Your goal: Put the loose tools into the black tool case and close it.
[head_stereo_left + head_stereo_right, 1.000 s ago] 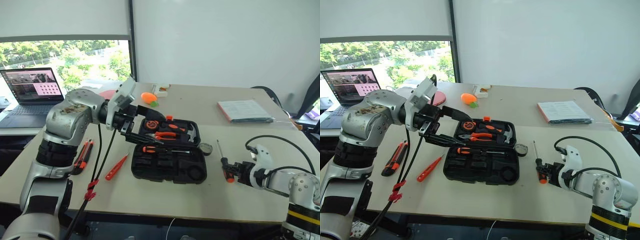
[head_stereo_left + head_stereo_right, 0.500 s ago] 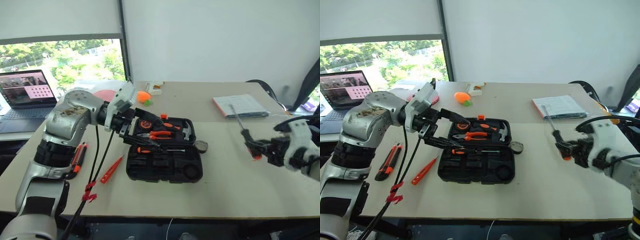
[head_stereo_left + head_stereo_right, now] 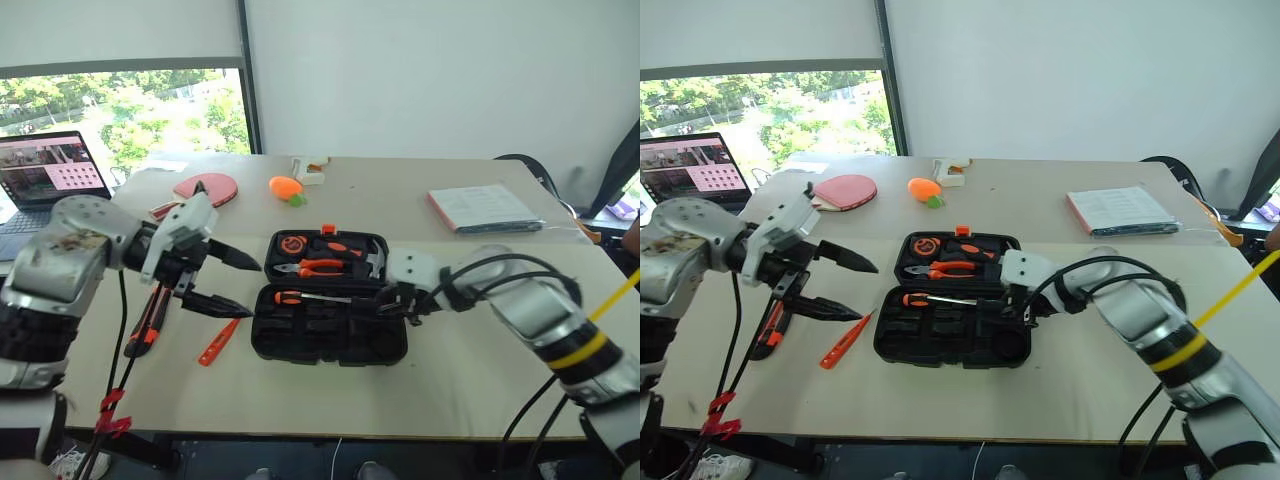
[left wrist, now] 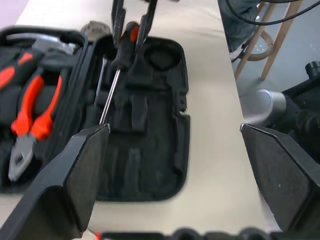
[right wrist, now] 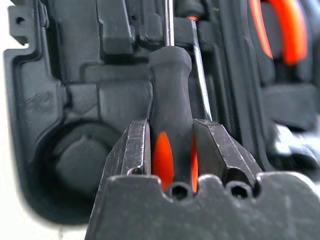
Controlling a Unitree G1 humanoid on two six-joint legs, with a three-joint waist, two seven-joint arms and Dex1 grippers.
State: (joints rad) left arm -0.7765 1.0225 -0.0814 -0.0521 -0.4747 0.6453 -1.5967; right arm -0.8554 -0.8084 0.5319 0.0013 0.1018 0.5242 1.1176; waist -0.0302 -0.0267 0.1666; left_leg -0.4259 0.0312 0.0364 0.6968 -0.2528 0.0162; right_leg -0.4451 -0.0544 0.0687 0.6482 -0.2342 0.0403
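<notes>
Open black tool case [image 3: 330,325] mid-bench [image 3: 470,380], pliers [image 3: 322,268] and a screwdriver [image 3: 300,298] already seated inside. Right gripper [image 5: 171,150] clamped on an orange-black screwdriver [image 4: 126,46], held over case's front half w/ shaft pointing left along the case. Left gripper [image 3: 235,285], jaws spread wide and empty, hovering left of case, above slim orange screwdriver [image 3: 218,341] and utility knife [image 3: 150,318]. Beyond: red paddle [image 3: 207,187], orange toy [image 3: 286,187], laptop [image 3: 55,175] far left, papers [image 3: 485,208] far right. Bare bench right of case, save for a small round object beside it, and along front edge.
</notes>
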